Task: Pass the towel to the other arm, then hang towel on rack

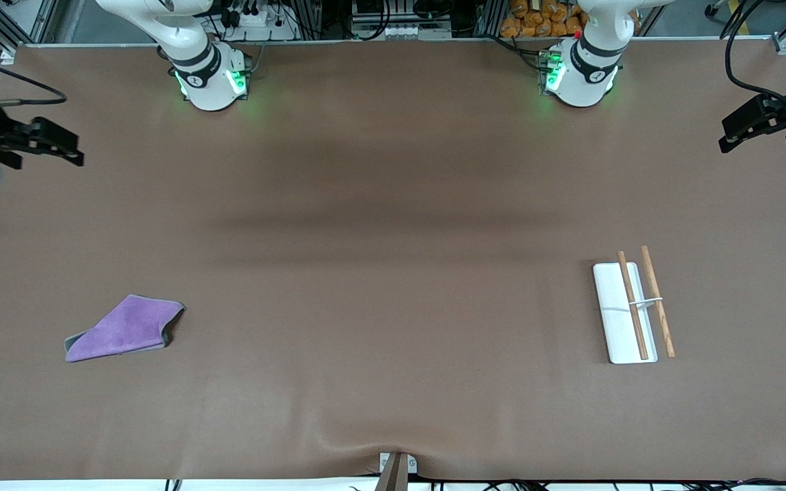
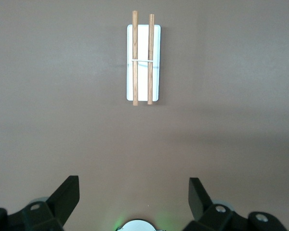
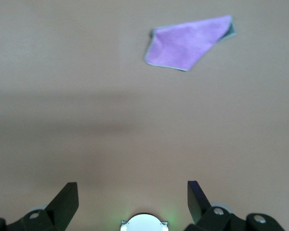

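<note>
Towel (image 1: 123,329) lies flat on the brown table (image 1: 393,286), purple face up, with a strip of grey edging showing along its rim; it sits in the lower left of the front frame, toward the right arm's end of the table. In the right wrist view the towel (image 3: 189,42) shows well apart from the fingers (image 3: 62,202), nothing between them.

Right gripper (image 1: 45,144) hangs at the left edge of the front frame, over bare table, well apart from the towel. Its jaws stand wide and empty.

Rack (image 1: 625,314) rests in the lower right of the front frame, toward the left arm's end, a white base with two wooden rods (image 1: 658,301) lying along it and a thin white crosspiece across them. In the left wrist view the rack (image 2: 143,62) lies well clear of the fingers (image 2: 65,198).

Left gripper (image 1: 751,126) hangs at the right edge of the front frame, over bare table, jaws spread wide, holding nothing. Towel and rack lie well apart, at about the same nearness to the front camera.
</note>
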Robot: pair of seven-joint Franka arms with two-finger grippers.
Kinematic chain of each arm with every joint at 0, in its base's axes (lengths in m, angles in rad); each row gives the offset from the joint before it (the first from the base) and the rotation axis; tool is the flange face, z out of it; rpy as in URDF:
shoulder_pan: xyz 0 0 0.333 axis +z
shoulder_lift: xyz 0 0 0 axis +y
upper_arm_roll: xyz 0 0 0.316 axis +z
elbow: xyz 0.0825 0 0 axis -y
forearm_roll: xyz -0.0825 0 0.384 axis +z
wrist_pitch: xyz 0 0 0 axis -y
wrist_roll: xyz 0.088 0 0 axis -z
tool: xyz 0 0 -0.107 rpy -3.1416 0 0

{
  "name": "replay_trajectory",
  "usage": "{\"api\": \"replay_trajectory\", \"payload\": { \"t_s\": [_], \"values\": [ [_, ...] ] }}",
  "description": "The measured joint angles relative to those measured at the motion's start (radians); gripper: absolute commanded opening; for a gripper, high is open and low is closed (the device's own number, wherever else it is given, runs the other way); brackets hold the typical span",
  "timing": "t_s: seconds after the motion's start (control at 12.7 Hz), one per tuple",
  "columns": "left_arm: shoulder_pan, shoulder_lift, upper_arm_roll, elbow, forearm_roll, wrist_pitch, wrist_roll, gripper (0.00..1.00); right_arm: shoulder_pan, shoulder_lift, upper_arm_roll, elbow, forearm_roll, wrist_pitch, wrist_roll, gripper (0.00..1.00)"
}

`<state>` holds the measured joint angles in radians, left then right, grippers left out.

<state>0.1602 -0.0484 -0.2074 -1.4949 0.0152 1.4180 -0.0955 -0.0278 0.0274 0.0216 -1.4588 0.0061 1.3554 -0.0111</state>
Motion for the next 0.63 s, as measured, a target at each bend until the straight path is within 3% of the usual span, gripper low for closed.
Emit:
{"api": "replay_trajectory", "payload": {
  "t_s": [0.24,0.63],
  "values": [
    [-0.001,0.0,-0.001,0.0,0.0,-0.001,0.0,1.0,-0.098,0.002,-0.013,0.0,0.012,-0.021,-0.014,1.0],
    [0.0,0.016,0.0,-0.002,0.0,-0.005,0.0,1.0,-0.1,0.005,0.0,-0.001,0.016,-0.024,-0.017,1.0]
  ]
}}
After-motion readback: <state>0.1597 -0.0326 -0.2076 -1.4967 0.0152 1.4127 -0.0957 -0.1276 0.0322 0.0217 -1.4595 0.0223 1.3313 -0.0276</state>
